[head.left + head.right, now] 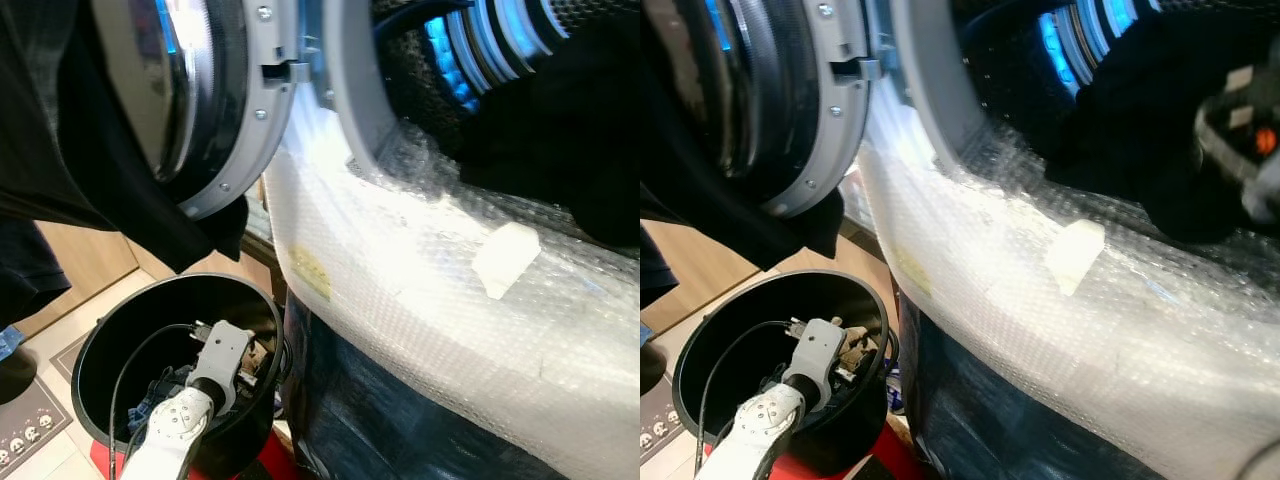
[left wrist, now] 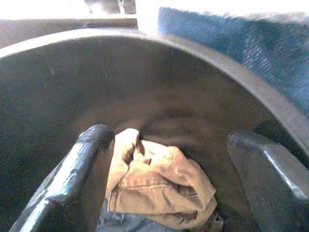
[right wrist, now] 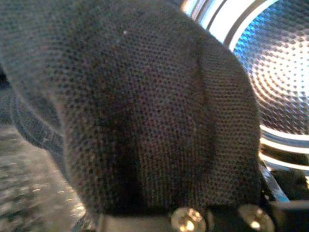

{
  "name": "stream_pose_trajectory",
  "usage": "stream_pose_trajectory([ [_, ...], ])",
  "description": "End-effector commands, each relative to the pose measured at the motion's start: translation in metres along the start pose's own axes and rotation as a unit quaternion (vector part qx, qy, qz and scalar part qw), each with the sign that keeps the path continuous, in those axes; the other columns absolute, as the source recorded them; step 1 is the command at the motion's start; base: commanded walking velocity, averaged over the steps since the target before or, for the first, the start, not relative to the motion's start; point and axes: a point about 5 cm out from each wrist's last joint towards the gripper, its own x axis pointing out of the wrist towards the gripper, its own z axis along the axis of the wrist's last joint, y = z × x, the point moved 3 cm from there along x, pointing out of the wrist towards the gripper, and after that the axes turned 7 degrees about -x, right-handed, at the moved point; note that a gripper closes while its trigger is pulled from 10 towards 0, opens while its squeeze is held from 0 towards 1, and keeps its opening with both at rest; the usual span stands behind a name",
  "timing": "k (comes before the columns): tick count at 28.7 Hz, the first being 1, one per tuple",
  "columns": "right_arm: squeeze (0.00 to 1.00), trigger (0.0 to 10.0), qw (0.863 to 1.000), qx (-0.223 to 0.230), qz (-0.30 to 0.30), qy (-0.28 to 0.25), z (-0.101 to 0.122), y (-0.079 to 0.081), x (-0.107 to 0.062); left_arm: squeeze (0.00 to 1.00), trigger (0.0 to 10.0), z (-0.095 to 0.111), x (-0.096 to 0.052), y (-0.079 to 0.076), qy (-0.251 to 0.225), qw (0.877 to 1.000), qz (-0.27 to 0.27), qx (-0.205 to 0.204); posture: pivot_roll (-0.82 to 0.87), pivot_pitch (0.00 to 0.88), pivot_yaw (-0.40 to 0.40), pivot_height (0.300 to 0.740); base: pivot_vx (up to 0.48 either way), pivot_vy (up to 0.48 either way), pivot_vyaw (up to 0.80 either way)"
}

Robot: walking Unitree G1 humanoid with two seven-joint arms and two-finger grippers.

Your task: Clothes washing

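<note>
My left end effector (image 2: 169,159) is down inside the black laundry bin (image 1: 100,345), fingers (image 2: 79,179) spread wide & released, hovering just above a crumpled tan garment (image 2: 159,186) at the bin bottom w/ a bit of blue denim under it. My right end effector (image 1: 1240,130) is up at the washer drum opening (image 3: 280,63), wrapped in a black mesh-knit garment (image 3: 140,106) that covers the fingers, so can't tell grip state. Washer door (image 1: 225,95) is swung open w/ dark cloth (image 1: 70,150) draped over it; bubble wrap (image 1: 450,300) covers the washer front below the opening.
</note>
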Motion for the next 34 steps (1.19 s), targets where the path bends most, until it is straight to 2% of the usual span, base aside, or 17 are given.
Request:
stream_pose_trajectory([
  [1,0.0,10.0,0.999,-0.008,-0.003,-0.034,0.012,-0.002,-0.009,0.0,10.0,0.012,0.001,-0.008,-0.019,0.999,-0.03,0.004,-0.12,0.105,0.006,0.74,0.0,0.0,0.0],
  [2,0.0,10.0,0.998,-0.007,0.037,-0.051,0.012,0.013,-0.01,0.0,10.0,0.029,-0.004,-0.021,-0.043,0.993,-0.106,0.013,-0.1,0.106,0.003,0.74,0.0,0.0,0.0],
  [4,0.0,10.0,0.996,-0.013,0.066,-0.059,0.01,0.025,-0.012,0.0,10.0,0.041,-0.009,-0.031,-0.057,0.985,-0.161,0.026,-0.1,0.106,0.001,0.74,0.0,0.0,0.0],
  [5,0.0,10.0,0.995,-0.009,0.08,-0.061,0.007,0.032,-0.012,0.0,10.0,0.053,-0.015,-0.036,-0.063,0.975,-0.203,0.067,-0.09,0.107,0.0,0.74,0.0,0.0,0.0],
  [7,0.0,10.0,0.995,0.007,0.09,-0.053,-0.002,0.039,-0.007,0.0,10.0,0.074,-0.026,-0.044,-0.071,0.955,-0.269,0.108,-0.08,0.108,0.0,0.74,0.0,0.0,0.0],
  [11,0.0,10.0,0.995,0.017,0.088,-0.044,-0.011,0.042,-0.003,0.0,10.0,0.1,-0.043,-0.057,-0.07,0.931,-0.338,0.12,-0.07,0.107,0.002,0.74,0.0,0.0,0.0],
  [13,0.0,10.0,0.995,0.019,0.089,-0.044,-0.011,0.042,-0.003,0.0,10.0,0.103,-0.045,-0.058,-0.07,0.928,-0.345,0.122,-0.07,0.107,0.003,0.74,0.0,0.0,0.0],
  [14,0.0,10.0,0.994,0.028,0.095,-0.047,-0.012,0.044,-0.003,0.0,10.0,0.113,-0.053,-0.061,-0.071,0.921,-0.362,0.126,-0.07,0.109,0.003,0.74,0.0,0.0,0.0],
  [18,0.0,10.0,0.993,0.035,0.102,-0.05,-0.016,0.049,-0.002,0.0,10.0,0.119,-0.068,-0.058,-0.049,0.91,-0.39,0.129,-0.06,0.11,0.002,0.74,0.0,0.0,0.0],
  [21,0.0,10.0,0.992,0.043,0.104,-0.05,-0.02,0.052,0.0,0.0,10.0,0.127,-0.077,-0.049,-0.051,0.909,-0.405,0.08,-0.04,0.111,0.002,0.74,0.0,0.0,0.0],
  [23,0.0,10.0,0.992,0.05,0.107,-0.048,-0.026,0.056,0.005,0.0,10.0,0.142,-0.088,-0.049,-0.076,0.891,-0.447,0.015,-0.03,0.111,0.0,0.74,0.0,0.0,0.0],
  [25,0.0,10.0,0.992,0.056,0.108,-0.045,-0.029,0.057,0.008,0.0,10.0,0.156,-0.094,-0.052,-0.1,0.875,-0.472,-0.016,-0.02,0.112,-0.001,0.74,0.0,0.0,0.0],
  [26,0.0,10.0,0.992,0.056,0.108,-0.045,-0.029,0.057,0.008,0.0,10.0,0.156,-0.094,-0.052,-0.1,0.875,-0.472,-0.016,-0.02,0.112,-0.001,0.74,0.0,0.0,0.0],
  [29,0.0,10.0,0.991,0.068,0.108,-0.044,-0.035,0.06,0.013,0.0,10.0,0.178,-0.103,-0.062,-0.14,0.841,-0.521,-0.03,0.0,0.108,-0.011,0.74,0.0,0.0,0.0],
  [30,0.0,10.0,0.991,0.07,0.109,-0.039,-0.039,0.062,0.016,0.0,10.0,0.195,-0.109,-0.068,-0.17,0.813,-0.557,-0.021,0.0,0.109,-0.019,0.74,0.0,0.0,0.0],
  [33,0.0,10.0,0.991,0.071,0.109,-0.038,-0.041,0.063,0.018,0.0,10.0,0.212,-0.115,-0.072,-0.189,0.79,-0.583,-0.015,0.01,0.106,-0.022,0.74,0.0,0.0,0.0],
  [34,0.0,10.0,0.991,0.071,0.109,-0.038,-0.041,0.063,0.018,0.0,10.0,0.212,-0.115,-0.072,-0.189,0.79,-0.583,-0.015,0.01,0.106,-0.022,0.74,0.0,0.0,0.0],
])
